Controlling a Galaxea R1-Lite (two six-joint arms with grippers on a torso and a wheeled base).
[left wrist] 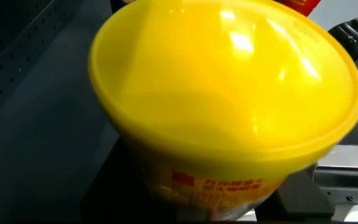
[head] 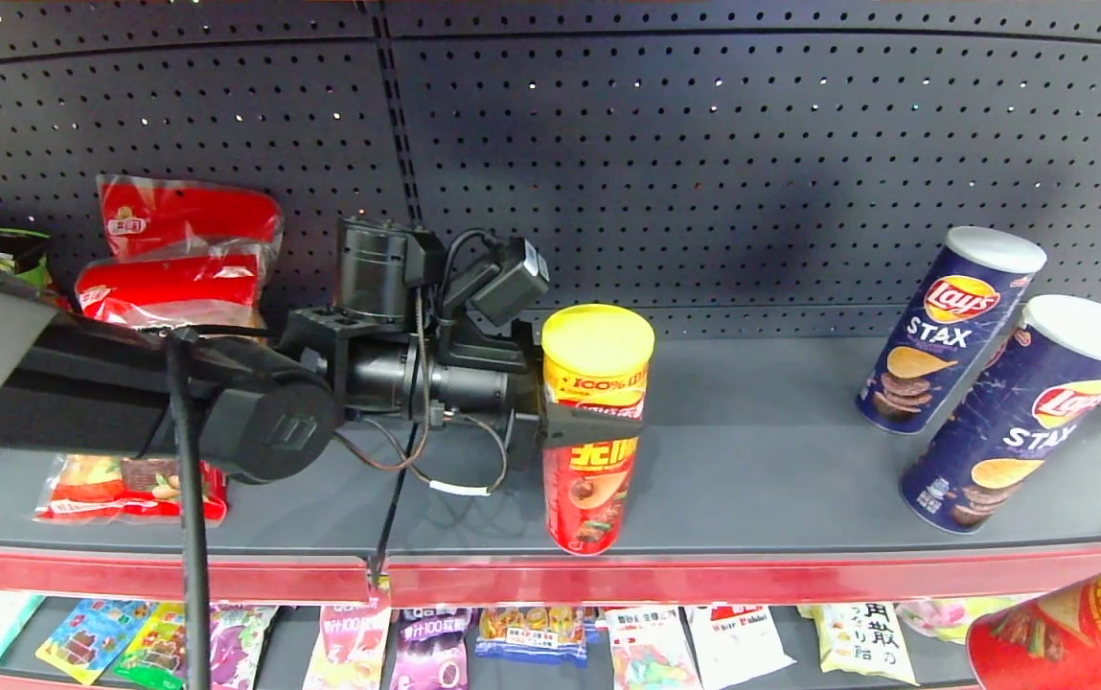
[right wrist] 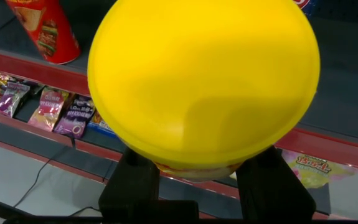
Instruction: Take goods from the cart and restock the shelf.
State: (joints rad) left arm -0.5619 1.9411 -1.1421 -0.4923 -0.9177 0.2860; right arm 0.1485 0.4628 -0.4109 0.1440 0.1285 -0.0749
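Note:
A red chip can [head: 592, 479] with a yellow lid stands upright on the grey shelf [head: 761, 450], close to its red front edge. My left gripper [head: 588, 422] comes in from the left and is shut on the can's upper half. The left wrist view looks down on this can's lid [left wrist: 228, 93], with a black finger [left wrist: 113, 186] under it. My right gripper [right wrist: 194, 180] is shut on a second red chip can [right wrist: 203, 81], held in front of and below the shelf edge. That second can [head: 1077, 628] also shows at the lower right of the head view.
Two blue chip cans [head: 948, 331] [head: 1024, 417] stand at the shelf's right. Red snack bags [head: 181, 249] lean on the pegboard at the back left, with a flat packet [head: 128, 489] in front. Several snack packets [head: 531, 637] fill the lower shelf.

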